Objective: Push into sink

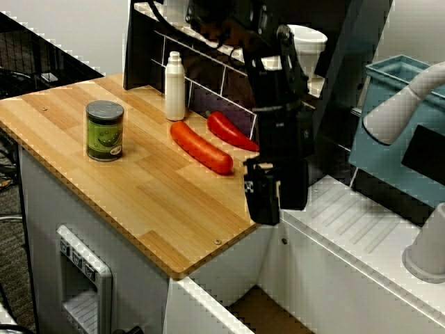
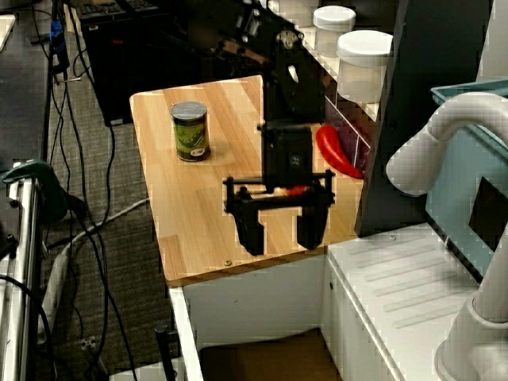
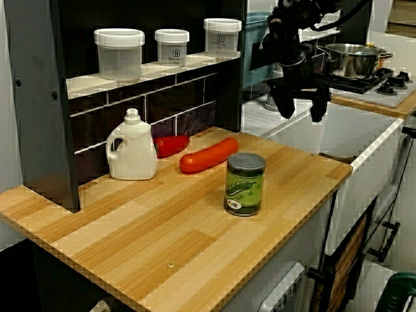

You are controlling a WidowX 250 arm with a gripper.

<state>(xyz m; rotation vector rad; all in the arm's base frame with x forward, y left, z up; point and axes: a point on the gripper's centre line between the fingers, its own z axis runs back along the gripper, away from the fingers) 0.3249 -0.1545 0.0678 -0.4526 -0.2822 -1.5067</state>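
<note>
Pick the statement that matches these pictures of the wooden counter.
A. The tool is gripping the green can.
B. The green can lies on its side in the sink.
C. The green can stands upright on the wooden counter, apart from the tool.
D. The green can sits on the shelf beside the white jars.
C: the green can stands upright on the wooden counter, while the tool hangs open and empty near the counter's edge by the sink.

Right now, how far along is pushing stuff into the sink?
Nothing looks done: the green can, orange sausage and red pepper all sit on the wooden counter. The gripper hangs open and empty near the counter's sink-side edge. The sink shows nothing inside; all pushing remains.
</note>
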